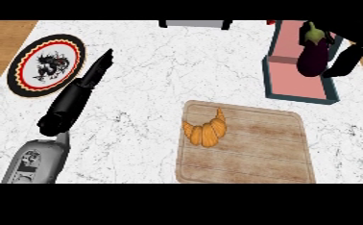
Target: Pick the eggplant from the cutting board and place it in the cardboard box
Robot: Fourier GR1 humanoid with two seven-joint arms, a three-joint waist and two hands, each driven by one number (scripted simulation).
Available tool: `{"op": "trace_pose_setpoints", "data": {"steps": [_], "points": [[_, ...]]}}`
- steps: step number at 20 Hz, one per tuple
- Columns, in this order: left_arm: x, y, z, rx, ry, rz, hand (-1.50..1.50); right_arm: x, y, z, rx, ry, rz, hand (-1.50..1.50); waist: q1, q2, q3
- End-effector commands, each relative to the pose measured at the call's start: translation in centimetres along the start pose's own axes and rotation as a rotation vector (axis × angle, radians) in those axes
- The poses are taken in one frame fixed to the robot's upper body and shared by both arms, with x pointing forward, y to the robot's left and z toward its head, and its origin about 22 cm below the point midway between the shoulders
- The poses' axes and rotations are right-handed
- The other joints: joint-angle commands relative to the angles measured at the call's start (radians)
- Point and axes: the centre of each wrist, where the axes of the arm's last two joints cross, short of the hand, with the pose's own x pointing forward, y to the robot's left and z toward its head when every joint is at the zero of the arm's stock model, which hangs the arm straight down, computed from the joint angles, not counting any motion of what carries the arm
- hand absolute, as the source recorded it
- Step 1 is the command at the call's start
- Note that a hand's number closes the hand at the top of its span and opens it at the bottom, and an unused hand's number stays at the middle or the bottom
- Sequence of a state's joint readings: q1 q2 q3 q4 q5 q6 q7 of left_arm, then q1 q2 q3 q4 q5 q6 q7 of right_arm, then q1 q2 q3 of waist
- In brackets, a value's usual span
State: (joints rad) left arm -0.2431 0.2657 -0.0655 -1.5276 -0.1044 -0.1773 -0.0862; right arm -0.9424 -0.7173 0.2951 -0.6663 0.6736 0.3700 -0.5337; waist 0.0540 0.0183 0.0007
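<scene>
Finding: the eggplant [312, 56] is off the cutting board [262, 152] and stands stem-up over the right side of the box [268, 75], overlapping its right wall.

The right hand [345, 58] shows only as a dark shape at the view's right edge, touching the eggplant's right side. Whether it has hold of the eggplant cannot be told.

The left hand [96, 70] lies open and straight on the tabletop [177, 65] beside the plate [47, 64], holding nothing. A croissant [205, 129] is alone on the board.

Assessment: the step in hand is the placing.

Recommendation: shift the eggplant leftward so that it sits over the box's floor rather than its wall. Lower it inside the walls before letting go, then draw the hand away to the right, clear of the rim. The left hand is well apart and need not move.
</scene>
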Motion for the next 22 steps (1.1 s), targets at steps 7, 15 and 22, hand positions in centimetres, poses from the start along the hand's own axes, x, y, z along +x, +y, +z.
{"op": "trace_pose_setpoints", "data": {"steps": [7,15,22], "points": [[0.9,0.0,-1.0,-0.001,-0.005,0.002,0.00,-2.4,-0.8,0.5,-0.054,-0.319,-0.230,-1.50,-0.013,0.000,0.002],[0.6,0.1,-0.7,0.003,0.005,0.008,0.00,-3.1,2.3,-1.3,-0.315,-0.358,-0.996,-1.50,0.002,0.005,0.003],[-0.1,0.7,0.3,-0.007,-0.008,0.006,0.00,-6.9,0.6,4.2,-0.441,-0.236,-1.150,-1.50,0.016,0.014,0.004]]}}
